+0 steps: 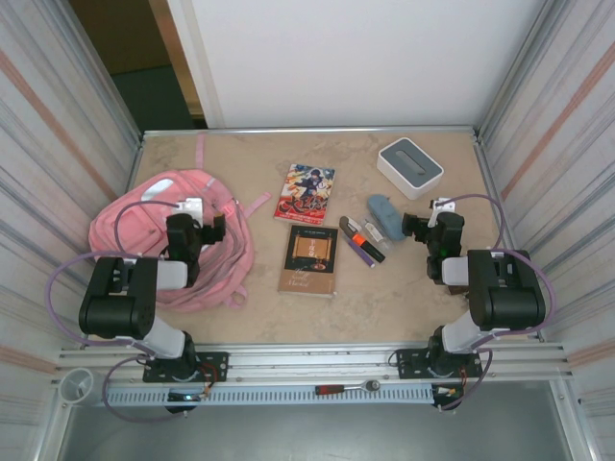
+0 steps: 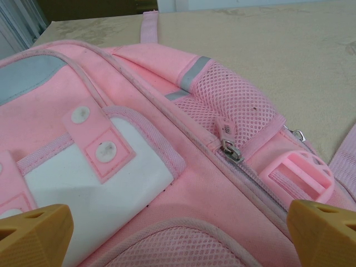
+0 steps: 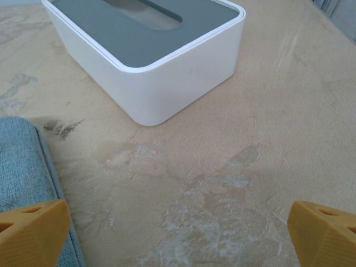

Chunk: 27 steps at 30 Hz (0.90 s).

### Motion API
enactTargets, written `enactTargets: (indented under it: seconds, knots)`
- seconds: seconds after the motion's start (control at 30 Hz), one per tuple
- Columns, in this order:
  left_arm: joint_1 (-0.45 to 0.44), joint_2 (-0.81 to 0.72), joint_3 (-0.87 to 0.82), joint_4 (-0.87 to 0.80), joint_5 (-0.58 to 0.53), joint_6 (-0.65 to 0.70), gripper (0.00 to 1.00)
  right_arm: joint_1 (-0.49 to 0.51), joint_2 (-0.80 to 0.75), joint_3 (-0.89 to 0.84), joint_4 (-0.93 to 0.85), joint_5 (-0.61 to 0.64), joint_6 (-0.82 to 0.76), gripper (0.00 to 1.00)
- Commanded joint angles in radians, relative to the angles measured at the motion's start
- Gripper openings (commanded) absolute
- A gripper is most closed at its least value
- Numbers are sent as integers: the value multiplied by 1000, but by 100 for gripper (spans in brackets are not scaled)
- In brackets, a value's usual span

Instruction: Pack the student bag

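Hovering agape over the soft, floppy student bag [image 2: 50,105], the left pincer [image 2: 178,236] looked best aimed at its zipper pull [image 2: 230,149], right pincer [image 3: 178,236] equally agape.

The beige marbled table [image 1: 384,298] carries the student bag [image 1: 135,235] beneath the left gripper [image 2: 178,236]. A white-and-grey box [image 1: 409,166] lies ahead of the right gripper [image 3: 178,231], with a blue pouch [image 1: 384,217] just left of it. Markers [image 1: 361,240], a comic book [image 1: 306,192] and a brown book [image 1: 309,259] lie between the grippers.

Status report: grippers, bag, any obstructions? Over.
Left gripper open above student bag, empty. Right gripper open over table near white box. Bag's zip looks closed; books lie outside.
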Motion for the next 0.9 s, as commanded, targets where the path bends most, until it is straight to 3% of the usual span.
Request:
enactTargets:
  seconds: [0.0, 0.17, 0.23, 0.33, 0.4, 0.5, 0.63, 0.87]
  knots:
    - [-3, -37, 2, -4, -44, -22, 99, -3, -13, 27, -9, 1, 18, 99]
    - [-3, -68, -13, -8, -46, -22, 99, 20, -86, 45, -99, 118, 36, 99]
    - [-14, -97, 1, -39, -107, -23, 99, 33, -139, 31, -126, 167, 43, 99]
    - [-19, -212, 74, -273, -148, -56, 99, 42, -243, 8, -174, 219, 67, 99]
    - [-13, -271, 142, -452, -203, -161, 99, 43, -320, -8, -206, 244, 99, 99]
    - [2, -299, 247, -682, -176, -272, 99, 46, -443, -18, -281, 220, 139, 99]
    - [-2, -253, 362, -884, -121, -337, 99, 70, -548, 2, -378, 194, 161, 99]
    - [-45, -81, 557, -1106, -148, -395, 96, 121, -514, 38, -414, 220, 148, 99]
